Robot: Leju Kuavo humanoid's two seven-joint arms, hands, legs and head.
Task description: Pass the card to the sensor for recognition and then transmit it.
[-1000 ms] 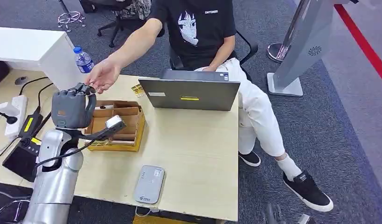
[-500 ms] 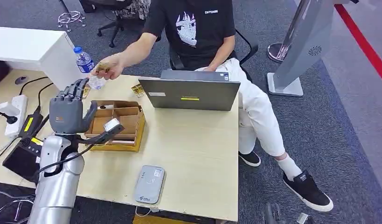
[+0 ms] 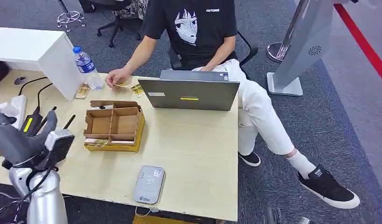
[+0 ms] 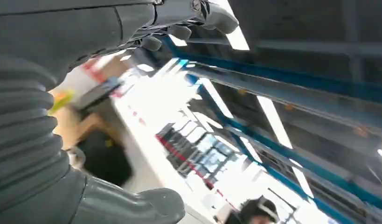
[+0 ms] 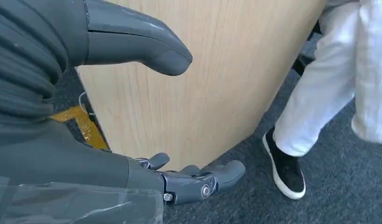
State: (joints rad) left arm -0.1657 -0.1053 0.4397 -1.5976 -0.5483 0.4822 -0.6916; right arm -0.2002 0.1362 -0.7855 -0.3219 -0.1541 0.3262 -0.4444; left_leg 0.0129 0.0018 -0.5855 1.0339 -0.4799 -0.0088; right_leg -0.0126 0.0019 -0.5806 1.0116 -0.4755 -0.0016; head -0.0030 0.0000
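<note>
A person's hand [image 3: 115, 77] is just above the table's far side and holds a yellowish card [image 3: 124, 85] beside the laptop. The grey card sensor [image 3: 149, 184] lies near the table's front edge. My left hand [image 3: 16, 137] is at the table's left side, away from the cardboard box. In the left wrist view, its fingers [image 4: 179, 18] and thumb [image 4: 133, 207] are apart with nothing between them. My right hand [image 5: 193, 179] hangs beside the table's wooden edge above the carpet, fingers apart and empty.
A partitioned cardboard box [image 3: 115, 125] stands left of centre. An open laptop [image 3: 189, 93] sits in front of the seated person [image 3: 198, 32]. More cards [image 3: 81, 91] and a water bottle [image 3: 87, 67] are at the back left. A power strip and cables [image 3: 21, 112] lie at the left.
The person took the card from my raised left hand and brought it down close to the table by the laptop. My left arm moved up and to the left, away from the box.
</note>
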